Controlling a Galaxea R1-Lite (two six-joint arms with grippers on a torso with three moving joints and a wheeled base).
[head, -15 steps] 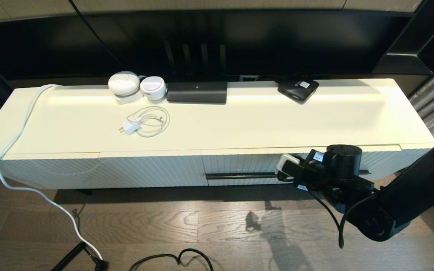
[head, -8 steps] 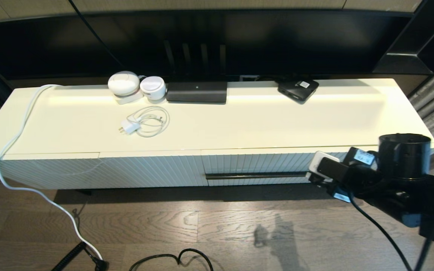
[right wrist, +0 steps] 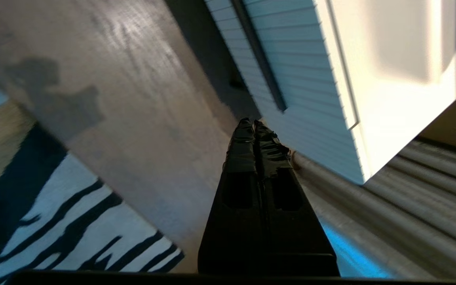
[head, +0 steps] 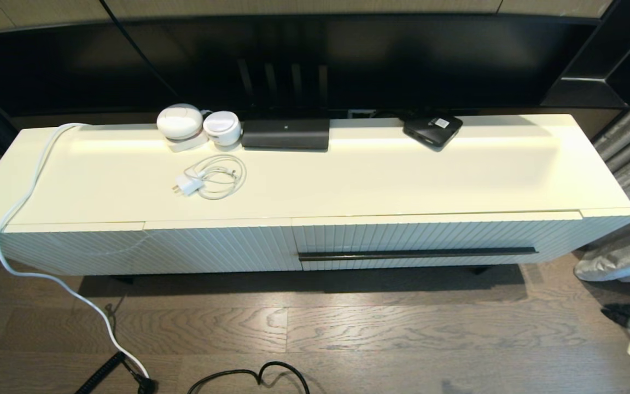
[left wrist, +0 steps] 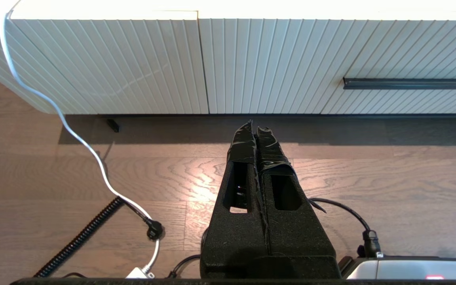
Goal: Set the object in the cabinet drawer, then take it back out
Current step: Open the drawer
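Head view: cabinet drawer fully pushed in, flush with the ribbed cream panel on its left, long black bar handle running across the lower front. On the cabinet top: 2 white round devices at the back, a long black rectangular device just beside them, a flat black box with a white label further right, and a coiled white charger cable nearer the front. White cord trailing off the left end down to the wood floor. No sign of the black folding umbrella in any of the 3 views; where it lies cannot be told.

Left gripper not in the head view; only part of the right gripper at the lower right edge.

Left wrist view alone: left gripper low over the floor, well short of the ribbed panel, fingers pressed together, nothing between them. Left end of the handle off to one side, white cord running to a black plug.

Right wrist view alone: right gripper with fingers closed together and empty, tips near the drawer's right end, beside grey curtain folds. Black-and-white striped rug on the floor, unseen from the head.
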